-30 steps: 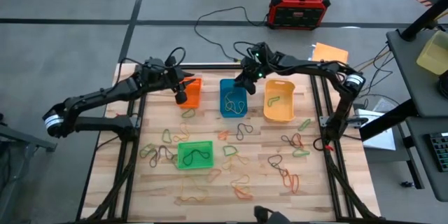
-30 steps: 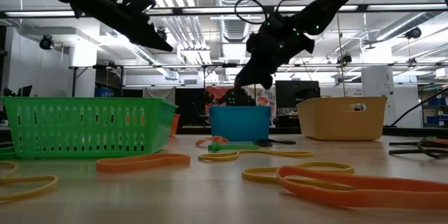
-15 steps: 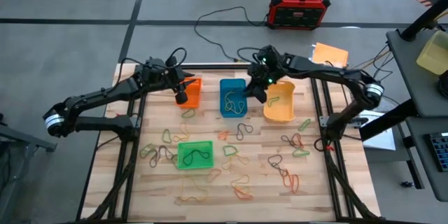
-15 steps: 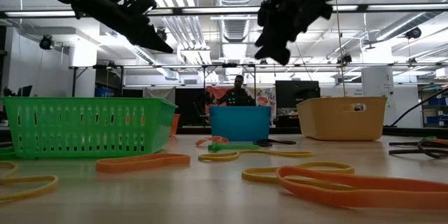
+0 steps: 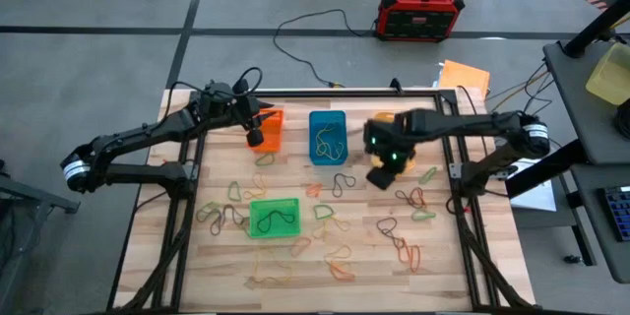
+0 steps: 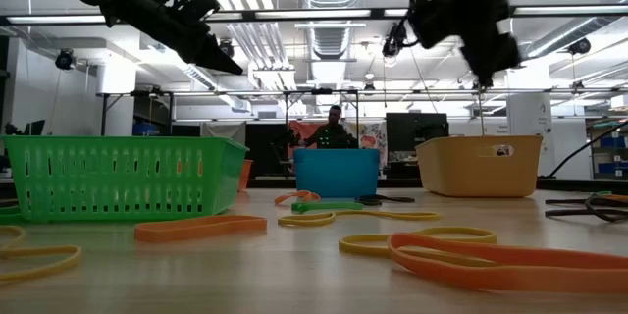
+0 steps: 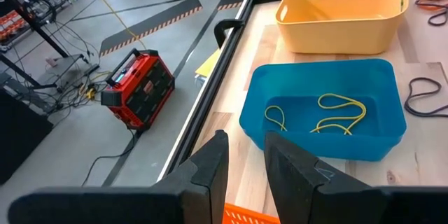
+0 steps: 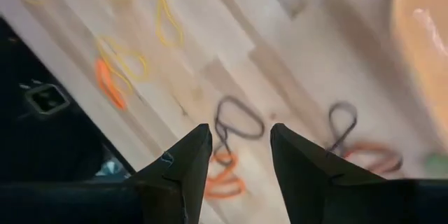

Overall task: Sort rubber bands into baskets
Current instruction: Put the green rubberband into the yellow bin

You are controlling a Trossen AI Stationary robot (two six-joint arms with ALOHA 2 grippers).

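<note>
Right gripper (image 5: 382, 175) open and empty over loose rubber bands (image 5: 340, 182) beside yellow basket (image 5: 402, 160); left gripper (image 5: 255, 137) parted, empty, above orange basket (image 5: 273, 129). Light, floppy, springy loops: probably best pinched across one strand.

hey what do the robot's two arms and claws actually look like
Both arms are dark, slim and jointed, with black cables looping near the wrists. Each has a pale band near its base. The left claw and right claw each end in two flat, tapered black fingers. Green lights glow on the right wrist.
</note>
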